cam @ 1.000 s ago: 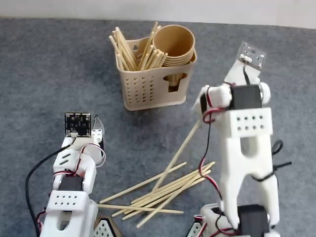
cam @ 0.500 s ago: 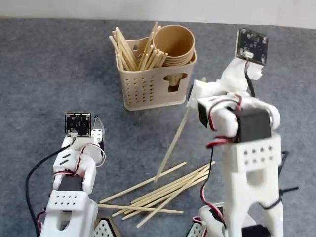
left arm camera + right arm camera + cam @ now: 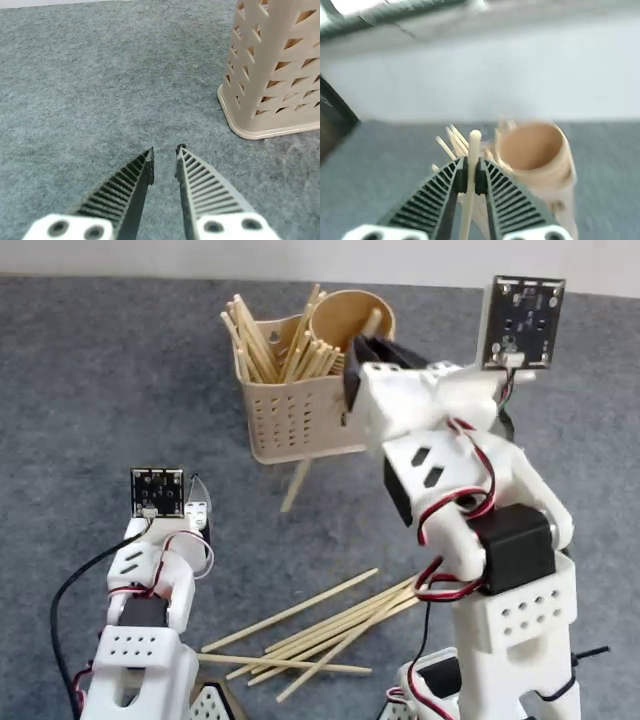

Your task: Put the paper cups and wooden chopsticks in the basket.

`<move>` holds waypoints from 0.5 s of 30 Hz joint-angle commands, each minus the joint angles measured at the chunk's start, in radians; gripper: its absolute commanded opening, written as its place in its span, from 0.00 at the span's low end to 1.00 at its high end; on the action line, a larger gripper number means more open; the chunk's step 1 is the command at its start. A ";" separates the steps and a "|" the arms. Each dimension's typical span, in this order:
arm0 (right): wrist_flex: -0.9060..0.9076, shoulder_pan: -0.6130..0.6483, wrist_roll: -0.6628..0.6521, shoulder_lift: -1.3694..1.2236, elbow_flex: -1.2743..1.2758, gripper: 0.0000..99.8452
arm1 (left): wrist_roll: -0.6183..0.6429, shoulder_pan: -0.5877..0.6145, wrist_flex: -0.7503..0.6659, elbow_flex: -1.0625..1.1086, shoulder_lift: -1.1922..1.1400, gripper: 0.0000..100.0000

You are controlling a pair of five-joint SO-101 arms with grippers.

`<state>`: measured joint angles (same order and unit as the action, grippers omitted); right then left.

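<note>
Right jaws clench one chopstick [image 3: 470, 170] at the basket [image 3: 290, 420] rim. Its middle is hidden, and its tip pokes out below the basket. Left jaws stand slightly parted and empty near the basket. Loose chopsticks [image 3: 340, 620] lie well apart from it.

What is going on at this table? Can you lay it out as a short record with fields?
Right fingers: shut on one held chopstick, tilted, close to the basket
Left fingers: open, empty, near the grey mat beside the basket
Paper cups: stacked in the basket
Stored chopsticks: standing in the basket
Loose chopsticks: lying on the mat
</note>
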<state>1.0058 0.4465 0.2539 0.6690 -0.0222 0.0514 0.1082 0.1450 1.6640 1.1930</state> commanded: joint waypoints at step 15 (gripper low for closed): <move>-0.587 0.054 -0.178 -0.137 -0.004 0.00 | 0.003 0.008 -0.002 0.001 0.019 0.09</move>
<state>0.5178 0.4879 0.1112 0.5432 -0.0222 0.0514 0.1082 0.1450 1.6640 1.1930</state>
